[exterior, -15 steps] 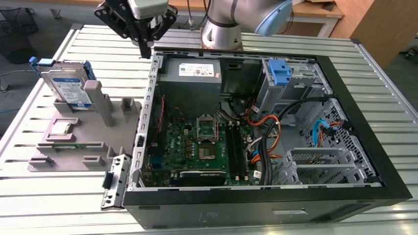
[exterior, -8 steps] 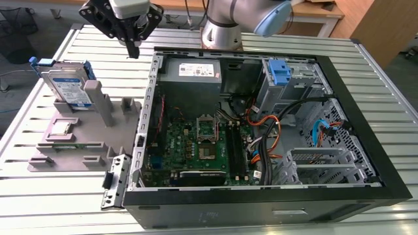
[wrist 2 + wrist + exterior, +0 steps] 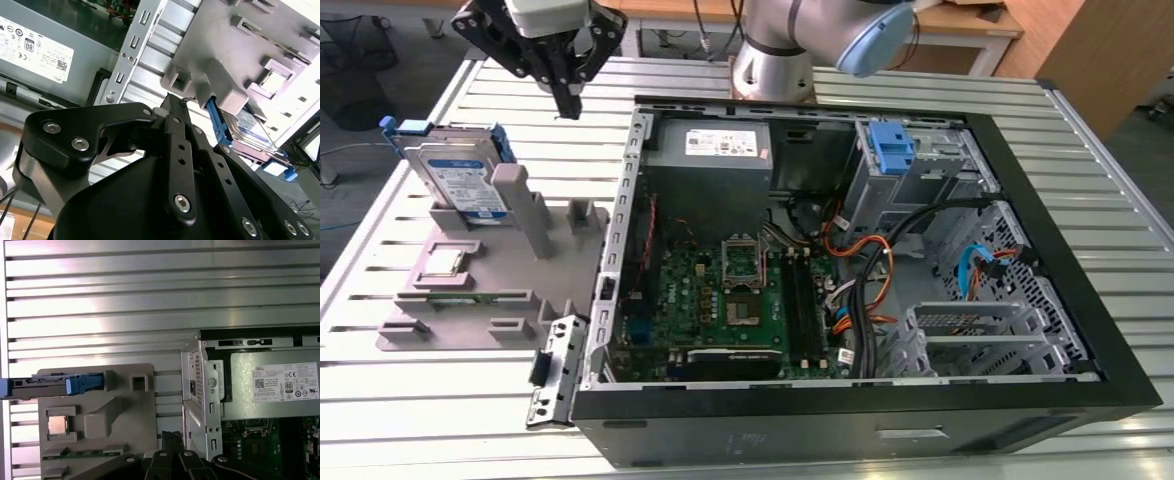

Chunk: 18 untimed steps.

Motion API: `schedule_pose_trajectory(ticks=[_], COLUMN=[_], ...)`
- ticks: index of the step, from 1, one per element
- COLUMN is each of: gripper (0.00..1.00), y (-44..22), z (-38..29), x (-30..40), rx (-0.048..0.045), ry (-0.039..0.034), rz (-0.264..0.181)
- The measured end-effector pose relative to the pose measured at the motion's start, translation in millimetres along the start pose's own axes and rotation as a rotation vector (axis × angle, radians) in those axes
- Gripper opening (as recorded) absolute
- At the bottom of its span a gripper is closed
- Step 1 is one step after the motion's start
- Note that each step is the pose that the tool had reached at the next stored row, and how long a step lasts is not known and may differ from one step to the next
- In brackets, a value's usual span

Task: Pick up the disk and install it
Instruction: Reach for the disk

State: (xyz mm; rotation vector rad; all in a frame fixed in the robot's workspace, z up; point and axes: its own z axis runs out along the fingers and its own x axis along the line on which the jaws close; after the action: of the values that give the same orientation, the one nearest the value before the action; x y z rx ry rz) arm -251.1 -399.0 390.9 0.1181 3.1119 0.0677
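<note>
The disk [image 3: 456, 176], a silver drive with a white-and-blue label and blue rails, stands on edge in a slot of the grey holder [image 3: 480, 300] at the exterior view's left. My gripper [image 3: 570, 104] hangs above the table behind the holder, between the disk and the open computer case [image 3: 1067, 260]. Its black fingers are shut together with nothing between them. In the first wrist view the disk [image 3: 55, 385] shows edge-on, apart from my gripper [image 3: 171, 436]. The second wrist view has the disk [image 3: 250, 131] beyond my gripper [image 3: 172, 100].
The case lies open with the motherboard [image 3: 720, 290] showing. A grey power-supply box [image 3: 714, 148] sits at its back wall and a blue bracket [image 3: 890, 150] in the drive cage. The arm's base [image 3: 774, 60] stands behind the case. Slatted aluminium table [image 3: 414, 400] surrounds everything.
</note>
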Motion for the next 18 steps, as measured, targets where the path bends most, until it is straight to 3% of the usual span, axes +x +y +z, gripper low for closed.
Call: schedule_pose_trajectory(ticks=[18], gripper=[0.10], y=[-2.9], z=[-0.1], x=[37.8], rx=[0.0001], ry=[0.0000], rz=[0.000])
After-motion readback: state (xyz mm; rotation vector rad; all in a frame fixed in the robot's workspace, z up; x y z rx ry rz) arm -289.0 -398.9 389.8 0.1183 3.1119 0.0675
